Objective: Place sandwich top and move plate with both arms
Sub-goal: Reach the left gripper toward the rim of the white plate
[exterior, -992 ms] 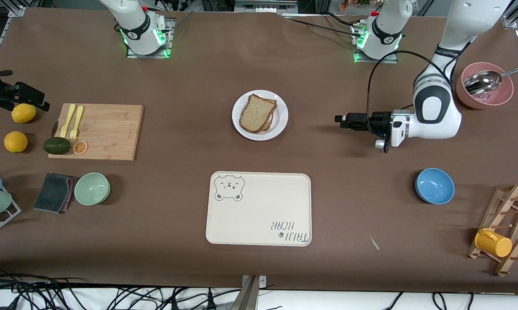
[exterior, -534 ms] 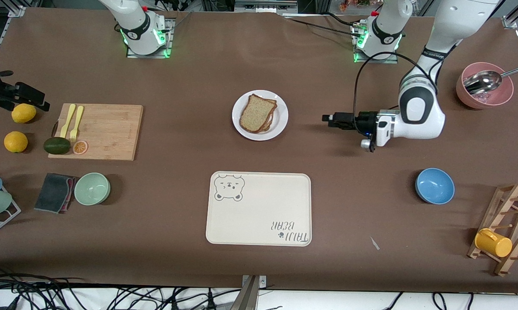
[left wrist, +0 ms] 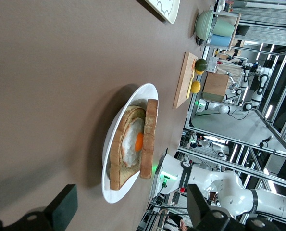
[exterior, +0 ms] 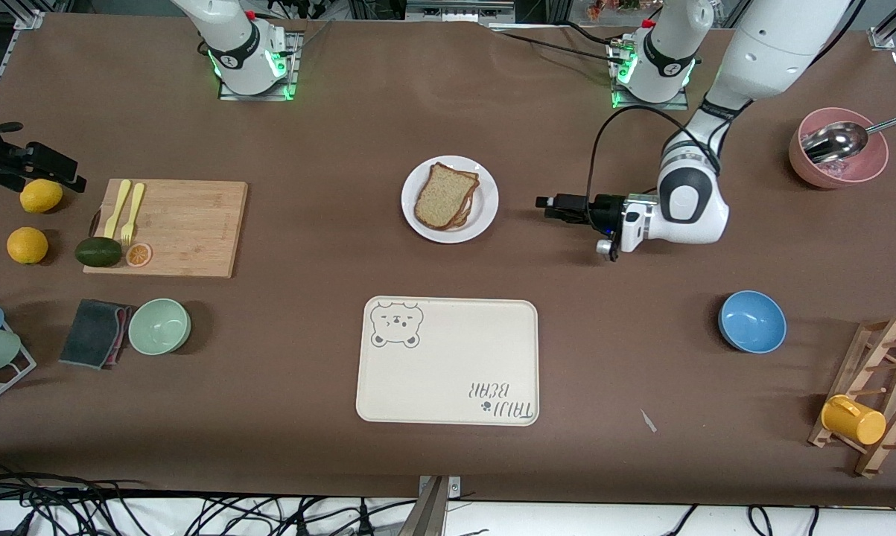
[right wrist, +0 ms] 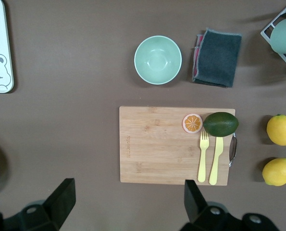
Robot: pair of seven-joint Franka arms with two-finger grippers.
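Observation:
The white plate [exterior: 485, 205] stands mid-table, farther from the front camera than the tray. On it lies an egg-topped bread slice [left wrist: 128, 147], and the sandwich top [exterior: 440, 195] rests over that, tilted so the egg shows under it in the left wrist view. My left gripper [exterior: 543, 202] is nearly level, a hand's width above the table, beside the plate toward the left arm's end and short of the rim. It points at the plate and is open, with nothing held. My right gripper [right wrist: 128, 190] waits open and empty, high over the cutting board [right wrist: 176, 144].
A cream bear tray [exterior: 448, 361] lies nearer the front camera than the plate. A blue bowl [exterior: 751, 321], a pink bowl with a spoon [exterior: 839, 149] and a wooden rack with a yellow cup [exterior: 853, 420] are at the left arm's end. A green bowl [exterior: 159, 326] and lemons [exterior: 27, 246] are at the right arm's end.
The left arm has moved its gripper down through the air toward the plate. The right gripper, the plate and the bread have stayed where they were.

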